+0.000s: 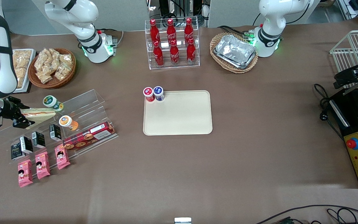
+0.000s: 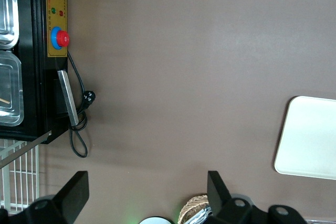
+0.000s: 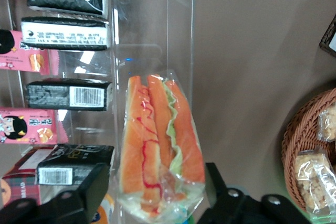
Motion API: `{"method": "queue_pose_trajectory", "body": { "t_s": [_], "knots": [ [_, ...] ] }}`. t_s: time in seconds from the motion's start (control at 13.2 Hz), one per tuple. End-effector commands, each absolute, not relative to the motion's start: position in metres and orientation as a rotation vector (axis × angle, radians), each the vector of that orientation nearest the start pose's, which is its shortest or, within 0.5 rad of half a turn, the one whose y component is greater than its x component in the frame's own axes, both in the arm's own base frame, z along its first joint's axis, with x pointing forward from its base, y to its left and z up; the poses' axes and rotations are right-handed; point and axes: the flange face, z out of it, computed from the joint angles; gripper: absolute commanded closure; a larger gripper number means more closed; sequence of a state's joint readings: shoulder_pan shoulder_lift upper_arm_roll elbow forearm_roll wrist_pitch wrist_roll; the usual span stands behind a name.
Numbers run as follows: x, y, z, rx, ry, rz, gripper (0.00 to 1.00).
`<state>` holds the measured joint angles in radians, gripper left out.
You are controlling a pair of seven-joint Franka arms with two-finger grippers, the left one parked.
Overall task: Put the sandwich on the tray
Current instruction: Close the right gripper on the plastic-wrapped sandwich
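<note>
Sandwich (image 3: 160, 142), triangular wedge of pale bread with orange-red filling in clear plastic: we find it on the top step of the clear acrylic display stand (image 1: 82, 107), at the working arm's end of the bench. Gripper (image 1: 19, 116), black, two-fingered: its fingers straddle the wedge's broad end, one on each side, seemingly closing on it, though we cannot tell if they touch. Tray (image 1: 179, 132), flat cream-beige plastic rectangle, lies mid-bench, well apart, two small capped jars (image 1: 153, 93) crowding one corner, leaving most of it free for the sandwich.

Brown table (image 1: 244, 161), cream tray (image 1: 179, 121), tool (image 1: 20, 117) over display stand (image 1: 82, 105)
</note>
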<state>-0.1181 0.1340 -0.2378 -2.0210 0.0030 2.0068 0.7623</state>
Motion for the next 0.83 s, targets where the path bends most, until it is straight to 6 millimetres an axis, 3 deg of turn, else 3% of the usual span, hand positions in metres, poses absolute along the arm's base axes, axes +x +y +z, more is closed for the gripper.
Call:
{"method": "queue_pose_trajectory", "body": {
  "t_s": [0.0, 0.15, 0.23, 0.38, 0.76],
  "knots": [
    [0.523, -0.2, 0.375, -2.757, 1.621, 0.199, 0.28],
    [0.521, -0.201, 0.381, -2.786, 1.564, 0.199, 0.41],
    [0.52, -0.202, 0.386, -2.817, 1.496, 0.211, 0.61],
    [0.525, -0.204, 0.397, -2.84, 1.449, 0.183, 0.63],
    [0.559, -0.2, 0.463, -2.857, 1.426, 0.188, 0.63]
  ]
}}
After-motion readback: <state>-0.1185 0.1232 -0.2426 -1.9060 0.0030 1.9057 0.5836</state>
